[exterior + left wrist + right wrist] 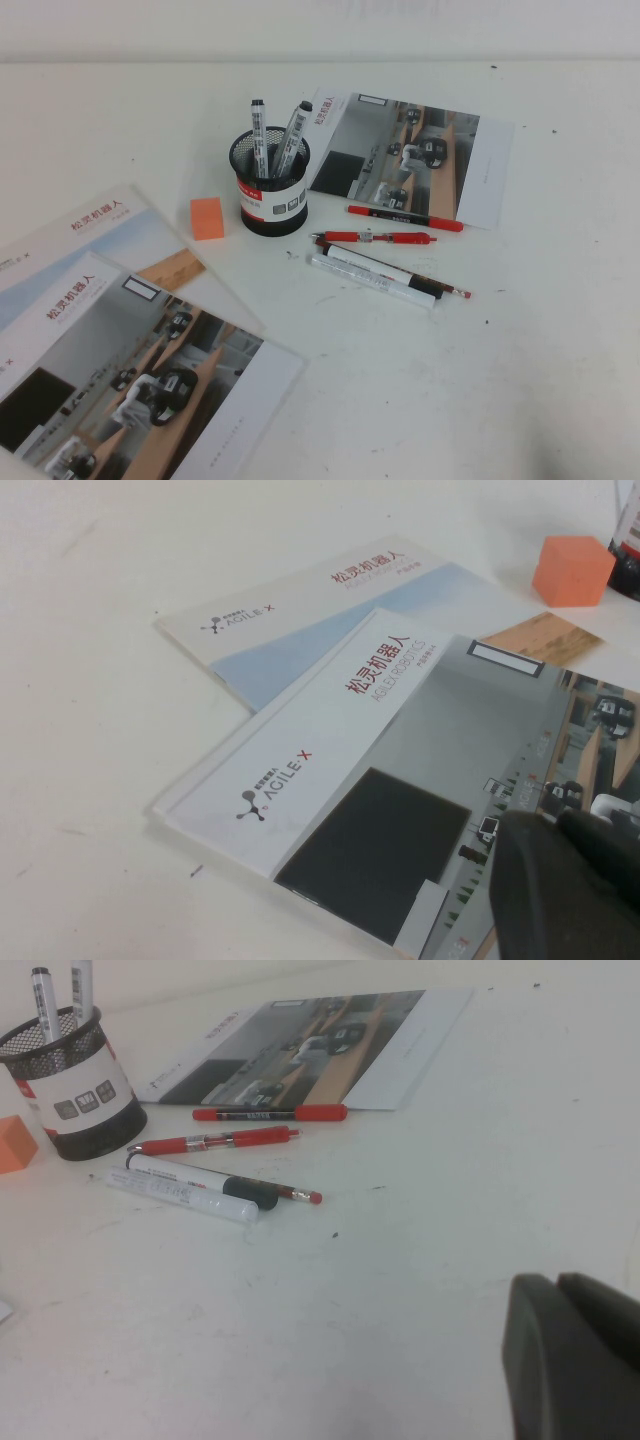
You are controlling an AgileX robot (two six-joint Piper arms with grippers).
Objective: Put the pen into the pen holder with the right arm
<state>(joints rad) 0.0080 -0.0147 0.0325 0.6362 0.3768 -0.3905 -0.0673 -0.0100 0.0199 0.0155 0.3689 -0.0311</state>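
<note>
Left gripper [570, 885], right gripper [575, 1355]: cut off by edge, finger state unclear.

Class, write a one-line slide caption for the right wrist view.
Right gripper low over the table, short of the whitish pen lying near the pen holder; left gripper over brochures.

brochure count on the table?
3. Front brochure overlaps a second brochure front-left, below the left claw; third brochure lies beyond the red pens. Right claw hangs over bare table.

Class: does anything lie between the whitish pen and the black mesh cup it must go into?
Yes. The white marker lies right beside the pen on the cup's side, with a red pen beyond. Neither tool shows in the high view.
</note>
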